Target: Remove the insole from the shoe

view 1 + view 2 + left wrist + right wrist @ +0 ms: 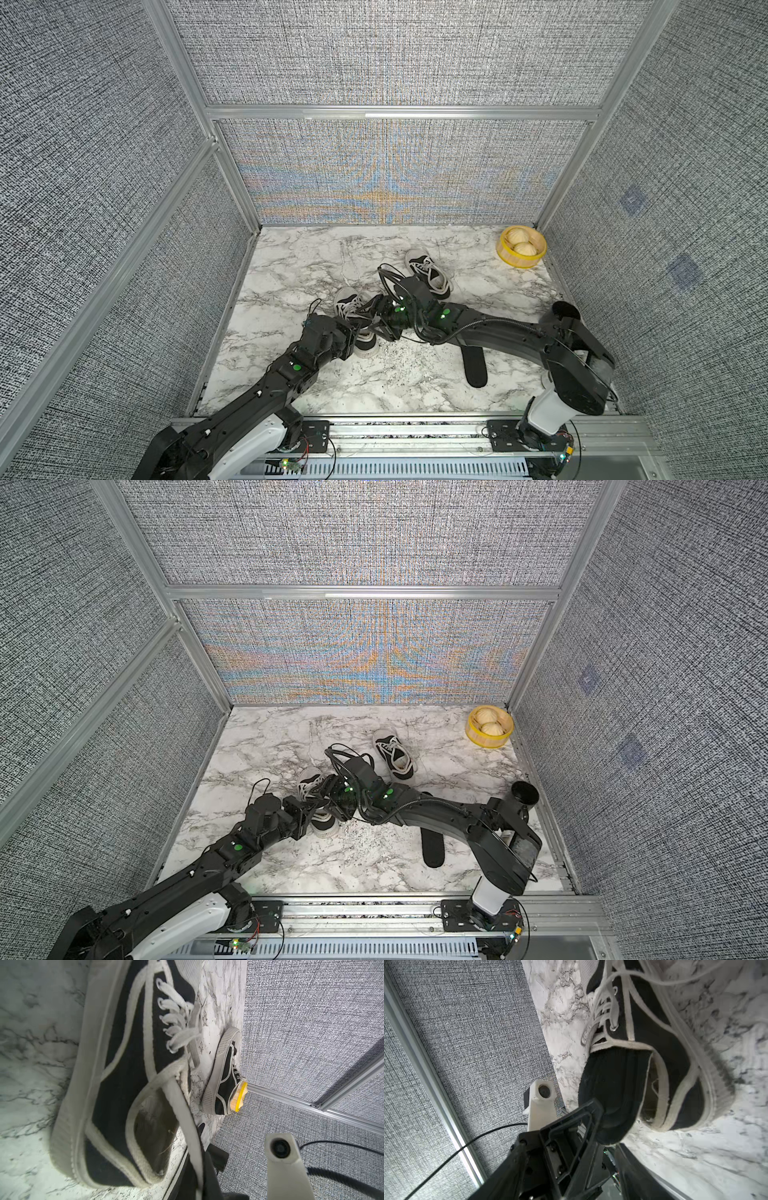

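Pinching the insole's raised end with left fingers [358, 330]. Flanking the raised insole [608, 1095] with right fingers [571, 1124]; cannot tell if gripped.

Marble table [270, 746] from above. Left gripper [309, 812] and right gripper [328, 798] meet at the near shoe [308, 786], 9 o'clock of centre; second shoe [392, 754] at 1, loose insole [432, 848] at 4, yellow basket [490, 734] at 2 o'clock.
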Controlling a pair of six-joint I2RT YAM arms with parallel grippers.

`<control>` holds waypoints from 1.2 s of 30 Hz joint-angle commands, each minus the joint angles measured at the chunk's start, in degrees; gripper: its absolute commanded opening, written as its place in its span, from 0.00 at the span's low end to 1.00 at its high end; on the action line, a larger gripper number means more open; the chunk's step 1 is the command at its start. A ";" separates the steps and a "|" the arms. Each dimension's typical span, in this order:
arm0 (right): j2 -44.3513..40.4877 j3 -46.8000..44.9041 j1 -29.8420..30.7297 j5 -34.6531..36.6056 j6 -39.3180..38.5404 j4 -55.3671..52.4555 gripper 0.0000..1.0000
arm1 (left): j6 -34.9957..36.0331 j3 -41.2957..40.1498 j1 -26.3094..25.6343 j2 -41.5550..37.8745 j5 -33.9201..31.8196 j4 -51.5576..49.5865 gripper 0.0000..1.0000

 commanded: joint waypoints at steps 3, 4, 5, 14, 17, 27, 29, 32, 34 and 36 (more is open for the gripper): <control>1.66 -0.96 -0.02 1.07 8.77 2.59 0.67 | -0.41 0.20 0.02 -1.06 0.21 0.24 0.00; 1.38 -1.19 -0.05 1.77 8.84 1.38 0.68 | -0.44 0.22 0.03 -1.34 0.09 -0.05 0.00; 0.97 -1.68 -0.06 2.59 8.88 0.54 0.69 | -0.50 0.07 0.02 -1.61 0.02 -0.29 0.00; 4.19 -0.48 -0.06 2.18 10.13 3.31 0.65 | -0.94 -0.11 0.02 -2.51 -0.10 -0.84 0.00; 5.29 -0.44 -0.14 1.97 11.33 5.23 0.57 | -1.04 0.15 0.02 -3.09 0.01 -1.72 0.00; 6.16 -1.27 -0.34 2.02 12.06 7.13 0.12 | 6.43 2.88 0.05 -6.16 -0.67 -8.80 0.23; 5.74 -1.78 -0.56 1.84 10.94 7.28 0.01 | 12.20 5.71 0.15 -7.62 -2.17 -14.35 0.34; 4.81 -2.52 -1.17 1.71 9.01 6.57 0.00 | 20.83 10.39 1.23 -7.88 -3.91 -25.43 0.52; 4.38 -2.89 -1.71 1.16 7.47 6.08 0.00 | 25.31 12.77 2.19 -7.70 -5.54 -32.38 0.70; 4.16 -2.99 -2.16 0.30 5.53 5.01 0.00 | 30.02 14.54 2.86 -7.23 -8.19 -38.74 0.71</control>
